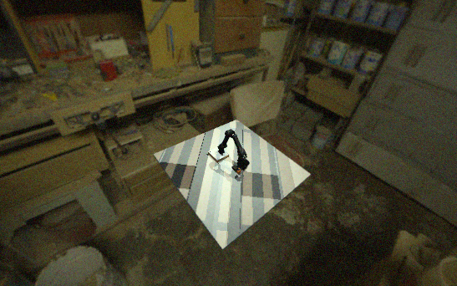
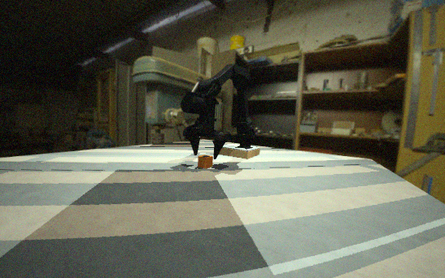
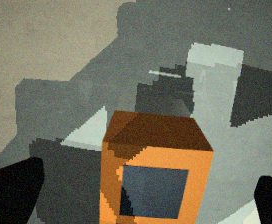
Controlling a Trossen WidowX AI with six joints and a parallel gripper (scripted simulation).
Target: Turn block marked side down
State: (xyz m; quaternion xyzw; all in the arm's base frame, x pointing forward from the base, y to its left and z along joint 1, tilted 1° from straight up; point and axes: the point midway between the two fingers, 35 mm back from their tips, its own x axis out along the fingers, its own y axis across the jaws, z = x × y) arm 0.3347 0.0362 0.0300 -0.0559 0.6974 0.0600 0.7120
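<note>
The small orange block (image 1: 238,171) (image 2: 205,162) (image 3: 196,175) rests on the table (image 1: 224,234) (image 2: 137,252). Its dark square mark (image 3: 154,190) shows on the face turned up to the wrist camera. The block's lower edge is cut off by that view. My gripper (image 2: 206,156) (image 3: 153,181) is open and empty and points down over the block. One finger stands on each side with a gap to the block. In the exterior view the fingertips are near the height of the block's top. The side faces beyond the near ones are hidden.
The arm's base stands on a light board (image 1: 219,155) (image 2: 243,153) behind the block. The table has a striped pattern with dark patches, and the arm casts shadows around the block. A cluttered workbench (image 1: 149,88) and shelves are in the background, beyond the table's edges.
</note>
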